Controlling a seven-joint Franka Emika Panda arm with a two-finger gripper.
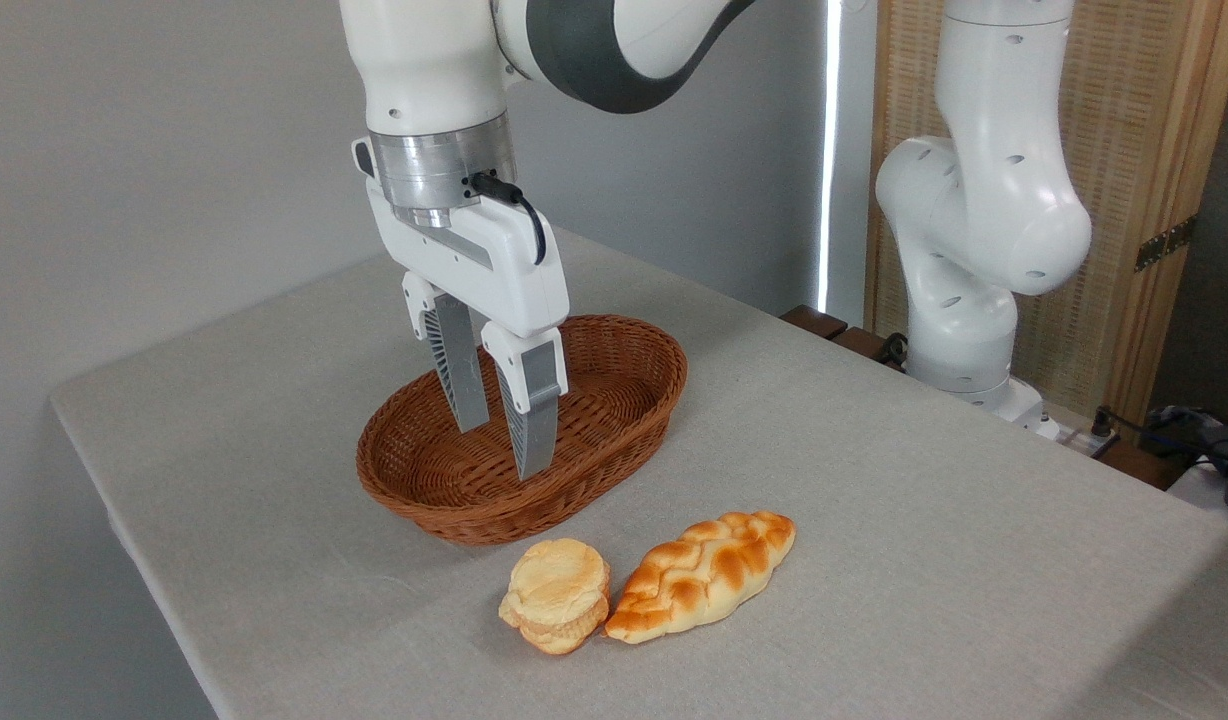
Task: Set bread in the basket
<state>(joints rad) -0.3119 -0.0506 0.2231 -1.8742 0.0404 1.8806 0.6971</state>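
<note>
The bread (557,594), a small round pale-golden bun, lies on the table near the front edge. Behind it stands the oval brown wicker basket (629,352), with nothing inside that I can see. My gripper (502,448) hangs over the basket, its grey fingers (536,425) pointing down in front of the basket's interior. The fingers stand open with nothing between them. The gripper is behind and above the bun, well apart from it.
A longer braided golden-brown loaf (704,574) lies right beside the bun, touching its right side. The grey cloth-covered table (874,480) ends close in front and at the left. A white robot base (974,260) rises at the back right.
</note>
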